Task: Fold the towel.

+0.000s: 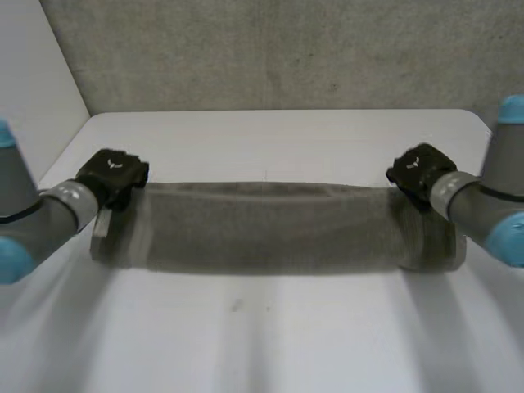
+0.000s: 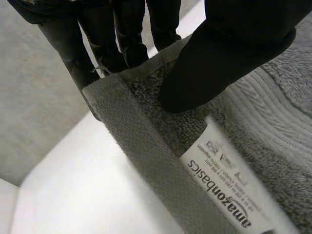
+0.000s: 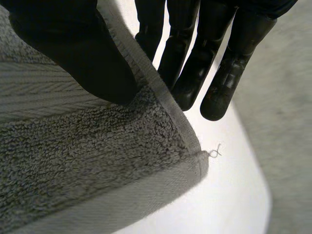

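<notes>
Two black robot hands grip a grey towel [image 1: 270,229] by its far corners, the cloth stretched in a long band between them above a white table [image 1: 270,344]. The left hand [image 1: 110,174] pinches its end of the towel; seen from its own wrist, the thumb [image 2: 229,53] presses down on the pile of the towel [image 2: 146,146] just inside the hemmed edge, while the fingers [image 2: 129,34] reach behind the cloth at the corner. A white sewn-in label [image 2: 229,195] printed "amazonbasics" lies on the towel just below the thumb tip. The right hand [image 1: 419,173] holds the opposite end in the same way: from its wrist, the thumb [image 3: 73,44] bears on the top of the towel [image 3: 87,161] close to the hem, and the fingers [image 3: 195,63] extend straight past the edge on the cloth's far side, so the hem is caught between them. A loose thread [image 3: 214,152] curls off the corner just beyond those fingertips. Behind both hands rises a grey wall [image 1: 270,49].
</notes>
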### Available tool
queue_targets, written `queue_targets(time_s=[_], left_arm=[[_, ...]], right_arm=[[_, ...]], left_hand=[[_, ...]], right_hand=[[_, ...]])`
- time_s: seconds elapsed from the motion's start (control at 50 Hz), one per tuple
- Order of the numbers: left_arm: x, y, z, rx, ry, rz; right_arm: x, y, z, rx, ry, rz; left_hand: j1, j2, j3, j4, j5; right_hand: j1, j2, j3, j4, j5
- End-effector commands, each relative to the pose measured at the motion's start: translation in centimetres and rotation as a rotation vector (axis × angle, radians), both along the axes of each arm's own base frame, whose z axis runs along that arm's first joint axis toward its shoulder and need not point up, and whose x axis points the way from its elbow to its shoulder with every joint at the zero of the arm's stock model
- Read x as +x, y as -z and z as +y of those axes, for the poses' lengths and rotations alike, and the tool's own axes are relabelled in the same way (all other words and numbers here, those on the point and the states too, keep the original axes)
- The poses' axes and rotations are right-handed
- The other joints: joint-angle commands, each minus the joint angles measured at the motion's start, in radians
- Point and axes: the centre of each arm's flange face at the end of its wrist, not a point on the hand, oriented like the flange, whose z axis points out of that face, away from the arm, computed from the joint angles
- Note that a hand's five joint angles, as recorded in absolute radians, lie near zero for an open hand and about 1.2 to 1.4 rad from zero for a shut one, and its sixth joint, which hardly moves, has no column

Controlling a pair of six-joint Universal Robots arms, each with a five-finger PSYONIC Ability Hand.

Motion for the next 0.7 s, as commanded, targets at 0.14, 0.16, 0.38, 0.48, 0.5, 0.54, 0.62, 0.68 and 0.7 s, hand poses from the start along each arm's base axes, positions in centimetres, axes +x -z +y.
queue_targets(time_s=[0.14,0.16,0.38,0.48,0.5,0.54,0.62,0.68,0.7], left_arm=[[-2.2,2.1,-6.4,-0.251,-0.033,0.078],[-2.2,2.5,-6.8,-0.251,-0.039,0.077],[-3.6,4.0,-5.3,-0.220,0.001,0.061],[-4.0,1.7,-4.3,-0.264,0.011,0.067],[-4.0,1.7,-4.3,-0.264,0.011,0.067],[-3.9,0.5,-3.6,-0.275,0.009,0.072],[-3.7,-0.4,-2.5,-0.272,0.011,0.077],[-3.6,-0.6,-1.4,-0.255,0.015,0.079],[-3.5,-0.6,-0.9,-0.244,0.018,0.079]], right_arm=[[2.8,3.7,-4.9,-0.300,0.020,-0.030],[2.9,4.2,-5.2,-0.316,0.016,-0.026],[3.0,3.3,-5.0,-0.371,0.020,-0.034],[2.2,0.9,-3.6,-0.351,0.043,-0.095],[2.2,0.9,-3.6,-0.351,0.043,-0.095],[1.5,-0.5,-2.0,-0.284,0.067,-0.181],[0.9,-1.3,0.1,-0.163,0.093,-0.259],[-0.1,-1.4,1.6,-0.027,0.141,-0.322],[-1.0,-1.2,2.0,0.045,0.174,-0.347]], left_hand=[[0.205,0.178,0.180,0.179,0.187],[0.205,0.178,0.180,0.179,0.187],[-1.016,-1.042,-1.041,-1.042,-1.034],[-1.016,-1.042,-1.041,-1.042,-1.034],[-1.016,-1.042,-1.041,-1.042,-1.034],[-1.016,-1.042,-1.041,-1.042,-1.034],[-1.016,-1.042,-1.041,-1.042,-1.034],[-1.016,-1.042,-1.041,-1.042,-1.034],[-1.016,-1.042,-1.041,-1.042,-1.034]], right_hand=[[0.421,0.221,0.209,0.202,0.238],[0.421,0.221,0.209,0.202,0.238],[-0.800,-1.001,-1.012,-1.020,-0.984],[-0.800,-1.001,-1.012,-1.020,-0.984],[-0.800,-1.001,-1.012,-1.020,-0.984],[-0.800,-1.001,-1.012,-1.020,-0.984],[-0.800,-1.001,-1.012,-1.020,-0.984],[-0.800,-1.001,-1.012,-1.020,-0.984],[-0.800,-1.001,-1.012,-1.020,-0.984]])
